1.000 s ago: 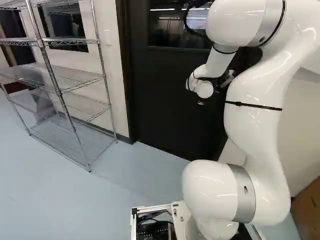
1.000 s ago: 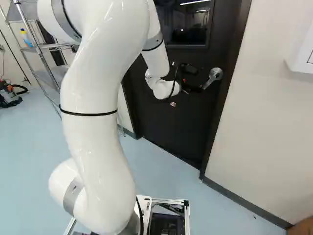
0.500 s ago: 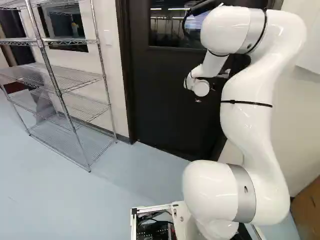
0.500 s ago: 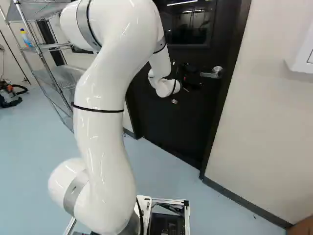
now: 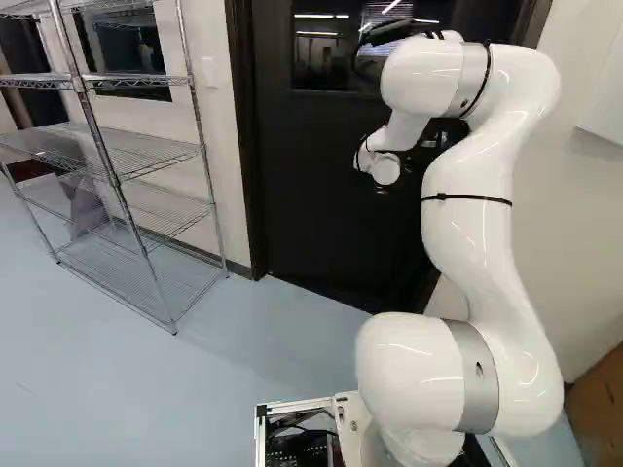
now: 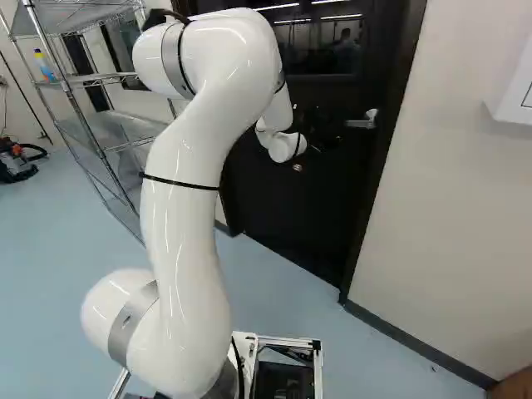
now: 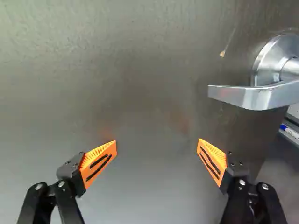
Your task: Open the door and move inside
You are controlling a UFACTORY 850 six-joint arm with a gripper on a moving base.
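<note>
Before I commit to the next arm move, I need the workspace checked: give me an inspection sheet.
Surface: door face dark, with a small pale mark near the handle.
Door: looks slightly ajar.
Handle: metal lever, roughly level, outside the finger gap.
Gripper: open, facing the door, nothing between its orange pads.
Clutter: bottle on the wire shelf; cardboard box at the lower right of the left base view.
Cables: black cable by the arm's foot; its full run is hidden.
Surroundings: pale wall beside the door; blue-grey floor.
</note>
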